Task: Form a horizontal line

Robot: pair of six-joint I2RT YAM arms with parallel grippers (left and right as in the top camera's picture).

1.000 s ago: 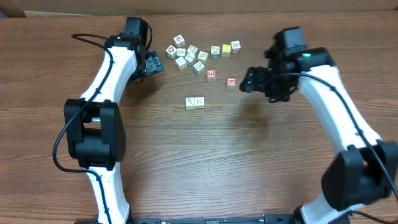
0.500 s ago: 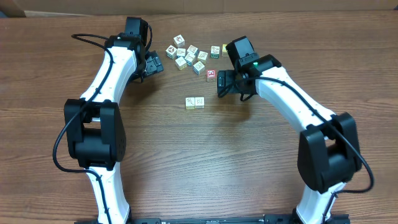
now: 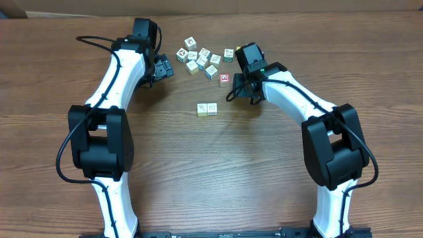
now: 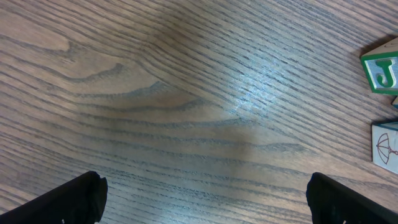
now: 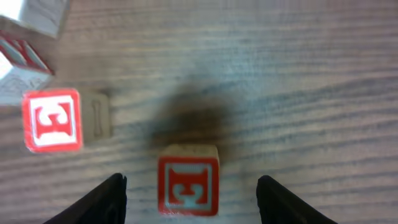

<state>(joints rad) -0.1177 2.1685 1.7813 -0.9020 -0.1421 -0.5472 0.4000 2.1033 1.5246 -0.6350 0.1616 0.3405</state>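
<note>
Our right gripper [image 5: 191, 190] straddles a small red-faced wooden cube [image 5: 188, 185], jaws parted and clear of it; our left gripper [image 4: 205, 190] gapes empty. The horizontal line [image 3: 207, 109], so far two pale wooden cubes touching, lies near. We judge the cube light, rigid and slick, so we would pinch flat opposite faces.

From overhead the right gripper [image 3: 232, 91] covers a red-faced cube [image 5: 188, 185]; the left wrist view's edge crops a green-lettered cube [image 4: 380, 71].

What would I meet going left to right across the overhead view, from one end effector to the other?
left end effector → side-by-side pair of cubes → lone red-faced cube → right end effector. The loose cluster of cubes spans the middle ones, so it is left out.
</note>
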